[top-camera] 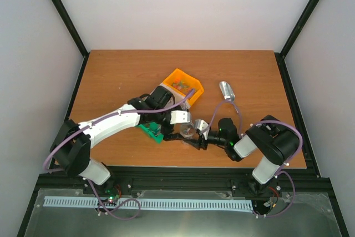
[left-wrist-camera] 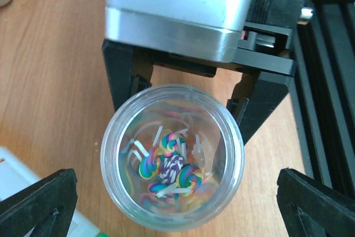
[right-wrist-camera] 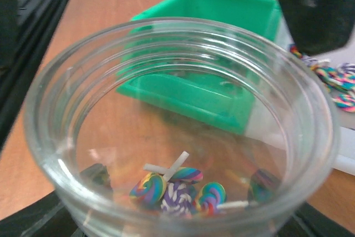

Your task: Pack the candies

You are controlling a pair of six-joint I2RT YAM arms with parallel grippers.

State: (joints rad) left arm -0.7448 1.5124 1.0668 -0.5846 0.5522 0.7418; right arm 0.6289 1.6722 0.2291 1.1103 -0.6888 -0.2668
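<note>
Left wrist, clear round jar (left-wrist-camera: 112, 159), swirled candies (left-wrist-camera: 169, 165), right end effector (left-wrist-camera: 186, 109) clasping jar, left end effector (left-wrist-camera: 177, 201) agape

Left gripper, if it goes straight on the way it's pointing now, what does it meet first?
Probably the clear jar: the left gripper, jaws wide open, points down into its open mouth, with the candies at the bottom. The right gripper holds the jar. Depth is unclear.

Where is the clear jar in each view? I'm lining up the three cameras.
Top external: clear jar low centre, just right of the green bin.
Left wrist: jar dead centre, seen from above.
Right wrist: jar fills the frame, rim nearest.
Shared landmark: the swirl candies on its bottom, in both wrist views.
</note>
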